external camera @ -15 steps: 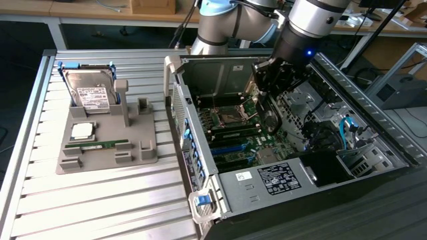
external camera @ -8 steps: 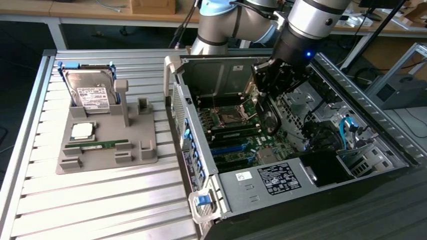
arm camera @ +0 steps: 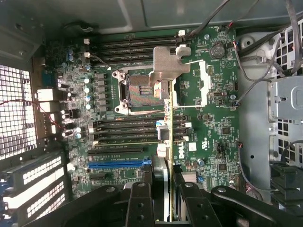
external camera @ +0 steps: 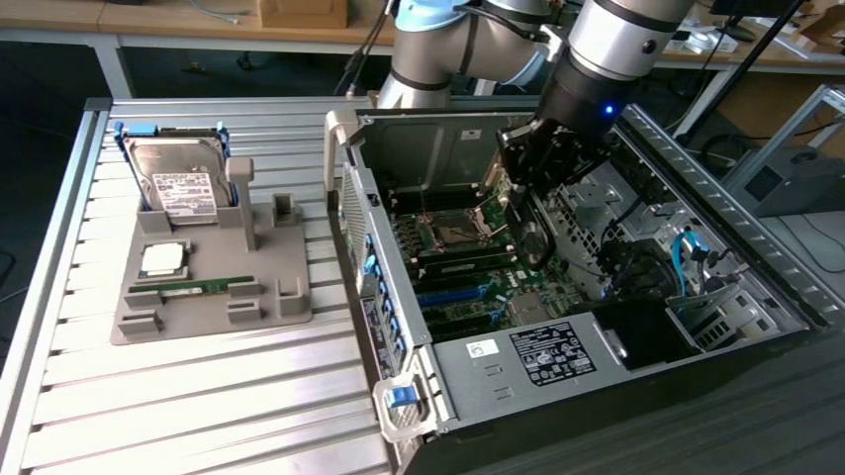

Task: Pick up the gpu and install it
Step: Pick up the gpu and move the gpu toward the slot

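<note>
My gripper (external camera: pixel 532 188) hangs inside the open computer case (external camera: pixel 436 396), shut on the gpu (external camera: pixel 523 230). The card hangs below the fingers, above the motherboard (external camera: pixel 456 282). In the wrist view the gpu (arm camera: pixel 165 137) is seen edge-on as a thin green strip between the two black fingers (arm camera: pixel 140 198). Its silvery end bracket (arm camera: pixel 169 64) is at the far end, over the area beside the processor socket (arm camera: pixel 139 92). The card is held above the board; I cannot tell whether it touches anything. A blue expansion slot (arm camera: pixel 118 164) lies to one side of the card's edge.
On the exterior view's left a grey holder tray (external camera: pixel 212 317) carries a silver hard drive (external camera: pixel 178 183), a processor chip (external camera: pixel 162 259) and a narrow green memory stick (external camera: pixel 192 287). Cables (external camera: pixel 687 262) and a drive cage (arm camera: pixel 286 101) crowd the case's other side.
</note>
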Available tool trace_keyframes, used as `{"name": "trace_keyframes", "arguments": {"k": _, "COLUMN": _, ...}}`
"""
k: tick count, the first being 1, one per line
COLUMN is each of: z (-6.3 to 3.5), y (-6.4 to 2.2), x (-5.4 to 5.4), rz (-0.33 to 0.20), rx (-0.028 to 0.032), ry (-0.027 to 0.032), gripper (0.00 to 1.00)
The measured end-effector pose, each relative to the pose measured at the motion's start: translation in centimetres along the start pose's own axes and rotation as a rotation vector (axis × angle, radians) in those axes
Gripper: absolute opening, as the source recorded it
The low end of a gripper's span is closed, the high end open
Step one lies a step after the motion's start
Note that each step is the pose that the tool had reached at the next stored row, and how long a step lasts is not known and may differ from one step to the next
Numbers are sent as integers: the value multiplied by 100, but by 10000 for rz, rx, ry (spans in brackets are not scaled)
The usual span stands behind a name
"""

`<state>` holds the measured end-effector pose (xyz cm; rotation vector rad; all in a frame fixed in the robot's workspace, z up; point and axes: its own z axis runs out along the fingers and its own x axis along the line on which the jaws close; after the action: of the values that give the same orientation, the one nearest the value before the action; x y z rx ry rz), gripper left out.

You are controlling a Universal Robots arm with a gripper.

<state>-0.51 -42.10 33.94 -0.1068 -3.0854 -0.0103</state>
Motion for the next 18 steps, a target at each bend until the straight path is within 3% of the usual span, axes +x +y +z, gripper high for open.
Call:
{"name": "trace_keyframes", "arguments": {"k": 9, "z": 18, "y": 60, "x": -8, "rz": -1, "rx": 1, "ry": 0, "gripper": 27}}
{"name": "trace_keyframes", "arguments": {"k": 18, "z": 38, "y": 67, "x": -20, "rz": -1, "rx": 1, "ry": 0, "gripper": 27}}
